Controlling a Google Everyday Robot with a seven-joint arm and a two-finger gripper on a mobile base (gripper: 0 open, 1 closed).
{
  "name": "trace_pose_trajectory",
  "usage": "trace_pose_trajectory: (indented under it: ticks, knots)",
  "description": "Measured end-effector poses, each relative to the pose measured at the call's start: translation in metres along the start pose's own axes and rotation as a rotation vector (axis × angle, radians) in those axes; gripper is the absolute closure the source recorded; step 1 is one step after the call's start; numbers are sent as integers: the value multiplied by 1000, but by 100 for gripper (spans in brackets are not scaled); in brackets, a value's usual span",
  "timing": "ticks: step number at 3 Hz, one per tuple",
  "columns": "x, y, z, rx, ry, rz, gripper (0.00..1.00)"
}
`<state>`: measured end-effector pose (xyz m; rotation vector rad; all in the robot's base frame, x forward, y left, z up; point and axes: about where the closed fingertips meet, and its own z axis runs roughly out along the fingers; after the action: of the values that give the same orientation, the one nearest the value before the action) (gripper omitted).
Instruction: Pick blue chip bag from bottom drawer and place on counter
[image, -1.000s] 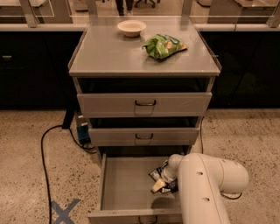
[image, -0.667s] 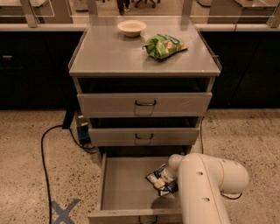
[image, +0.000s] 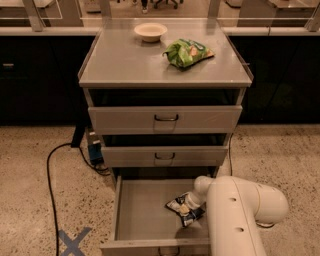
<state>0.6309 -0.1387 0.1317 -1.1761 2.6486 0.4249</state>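
Down in the bottom drawer (image: 142, 215), over on its right side, the blue chip bag (image: 176, 205) sits right at the tip of the gripper (image: 188, 206). The claw comes in from the right and from above, at the end of the big white arm (image: 235, 215). So the bag lies just to the claw's left and a bit under it, touching it or very nearly so. Whether the claw is apart or squeezed onto the bag cannot be told, because the arm's round end hides that spot.

The bag looks crumpled. Its long side seems to run across the drawer, slanting from back-left to front-right (it is hard to be sure).

The next move probably has to go up first and then back. The counter (image: 130, 60) is high above the bag, past the two other drawers (image: 165, 120), and the way up runs close to their fronts. A green snack bag (image: 187, 52) and a small bowl (image: 150, 31) sit toward the back of the counter, so a spot nearer the front looks best.
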Motion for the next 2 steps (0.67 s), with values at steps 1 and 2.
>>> trace_pose_trajectory:
  ticks: [1, 2]
  knots:
    - [-13, 14, -48, -83, -79, -7, 100]
    - [-34, 18, -115, -158, -206, -42, 100]
